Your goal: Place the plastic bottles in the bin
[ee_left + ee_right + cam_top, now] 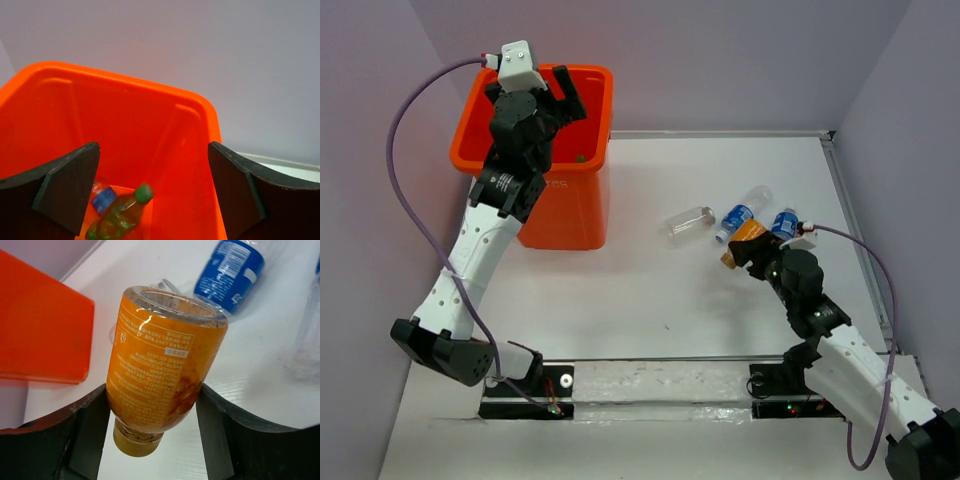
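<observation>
Over at ten o'clock on the table (650, 300), my left pincer (563, 93) hangs above the mouth of the bin (601, 122). Its fingers stand wide apart with nothing between them. My left wrist view looks down past that pincer (152, 190) into the bin (125, 115). On the floor at six o'clock lies a green bottle (120, 215), cap pointing toward two o'clock. Touching it at its nine o'clock side is a blue-labelled bottle (103, 197), partly hidden behind my left finger.

My right pincer (745, 247) sits at about three o'clock on the table, clamped on an orange bottle (748, 235). In the right wrist view that pincer (152, 415) grips the orange bottle (160, 365) low on its body. The cap points back at six o'clock and the base away at twelve, tilted slightly.

Just beyond it, two more blue-labelled bottles (740, 215) (783, 222) lie on the table. A plain clear bottle (688, 222) lies on its side at their nine o'clock, between them and the bin, well apart from it.
</observation>
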Controlling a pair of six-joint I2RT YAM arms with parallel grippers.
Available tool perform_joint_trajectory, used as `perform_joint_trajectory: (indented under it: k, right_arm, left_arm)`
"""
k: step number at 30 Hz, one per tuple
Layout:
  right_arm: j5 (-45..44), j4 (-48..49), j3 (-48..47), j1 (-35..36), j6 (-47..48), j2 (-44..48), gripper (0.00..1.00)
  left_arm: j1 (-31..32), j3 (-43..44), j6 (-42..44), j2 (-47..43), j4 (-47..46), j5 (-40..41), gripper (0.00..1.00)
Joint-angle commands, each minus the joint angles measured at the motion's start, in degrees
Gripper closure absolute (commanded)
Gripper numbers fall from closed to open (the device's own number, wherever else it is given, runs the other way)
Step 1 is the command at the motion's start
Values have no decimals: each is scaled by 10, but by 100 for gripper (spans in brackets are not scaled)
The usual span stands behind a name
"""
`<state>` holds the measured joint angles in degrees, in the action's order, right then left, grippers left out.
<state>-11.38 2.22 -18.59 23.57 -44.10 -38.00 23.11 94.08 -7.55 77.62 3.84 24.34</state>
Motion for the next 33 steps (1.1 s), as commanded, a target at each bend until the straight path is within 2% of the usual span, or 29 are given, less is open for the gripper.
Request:
perform_joint_trajectory:
  k: [1,2,3,5,9,11,13,14,15,17,18,20,21,22,24,25,26,27,28,30,32,33]
  right_arm:
    - [40,-40,-98,1,45,35,50]
    - [43,-39,-120,1,59,32,50]
    - [51,-35,-144,1,70,24,50]
    - [98,-28,-224,1,98,-21,50]
    - [185,25,-359,22,136,-129,50]
    - [210,31,-459,58,166,-203,50]
    - [210,31,-534,96,223,-256,50]
    - [220,19,-577,122,241,-321,50]
    - [234,0,-681,129,251,-355,50]
    - [285,-46,-778,138,266,-425,50]
    - [287,-53,-857,143,267,-489,50]
    - [299,-76,-947,149,265,-557,50]
    - [306,-92,-995,159,262,-630,50]
    - [314,-116,-1085,175,256,-665,50]
    - [322,-121,-1172,194,253,-733,43]
    - [308,-141,-1220,208,245,-801,28]
    - [306,-153,-1318,208,239,-833,19]
    - [305,-164,-1355,208,230,-860,12]
    - [289,-172,-1376,208,223,-879,4]
    - [282,-163,-1332,208,230,-853,2]
    - [262,-108,-1244,208,246,-762,1]
    - [256,-83,-1141,202,248,-726,1]
  left_arm:
    - [0,-5,-42,-83,-12,-113,1]
    - [1,-20,-54,-98,-11,-113,1]
    - [1,-35,-76,-113,-11,-153,1]
    - [2,-99,-110,-183,-18,-214,1]
    - [7,-213,-128,-260,-22,-293,1]
    - [9,-271,-134,-333,-9,-340,1]
    - [10,-313,-135,-359,8,-372,1]
    - [9,-320,-134,-368,24,-398,1]
    - [11,-324,-131,-375,61,-409,1]
    - [12,-341,-129,-393,83,-432,1]
    - [15,-359,-131,-410,93,-453,1]
    - [18,-378,-137,-428,100,-473,1]
    - [18,-387,-150,-435,101,-477,1]
    - [19,-405,-159,-447,98,-482,1]
    - [20,-424,-191,-455,83,-497,1]
    - [22,-441,-198,-458,65,-502,1]
    - [27,-445,-200,-457,60,-496,1]
    - [32,-447,-205,-451,57,-489,1]
    - [39,-448,-206,-447,55,-483,1]
    - [77,-446,-205,-437,48,-459,1]
    - [120,-444,-204,-412,32,-398,1]
    - [174,-443,-203,-399,28,-375,1]
